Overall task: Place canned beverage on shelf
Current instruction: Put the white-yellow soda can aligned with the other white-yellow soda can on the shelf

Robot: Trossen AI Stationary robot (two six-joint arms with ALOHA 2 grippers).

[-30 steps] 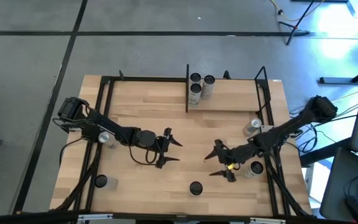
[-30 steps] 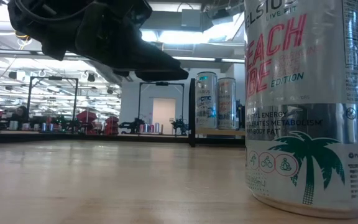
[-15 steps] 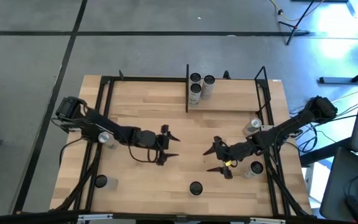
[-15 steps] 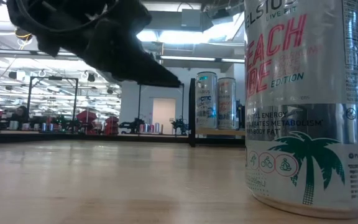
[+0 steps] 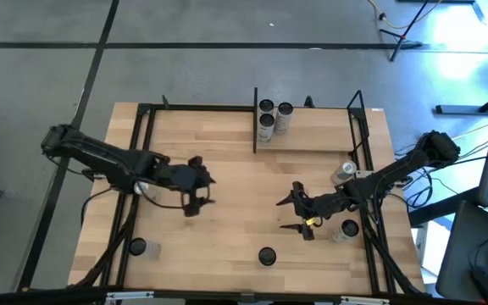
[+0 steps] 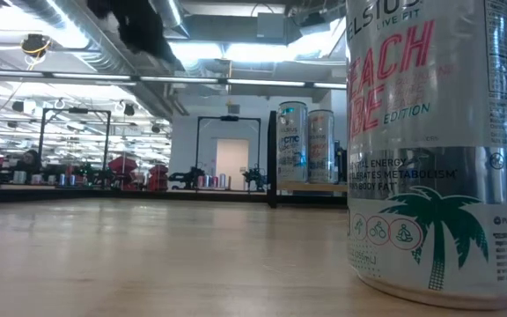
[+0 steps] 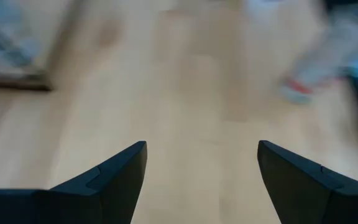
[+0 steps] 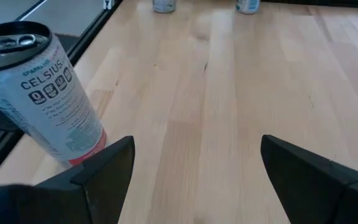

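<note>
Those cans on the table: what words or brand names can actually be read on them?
Big can nearest the low camera: "EACH", "BE", "EDITION", "LIVE FIT", "BODY FAT", partly cut off.
Its small print at the side: too small to read.
Can seen past the right claw: "CELSIUS", "SPARKLING".
Its icon row and small lines: unreadable.
Two cans on the shelf: "CTIC" on the left one, other lettering too small to read.
Cans in the high view: tops only, no text.

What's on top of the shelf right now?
Three cans stand upright, clustered at the left end of the shelf; the rest of the plank is bare. The low view shows only two, so one is hidden there.
</note>
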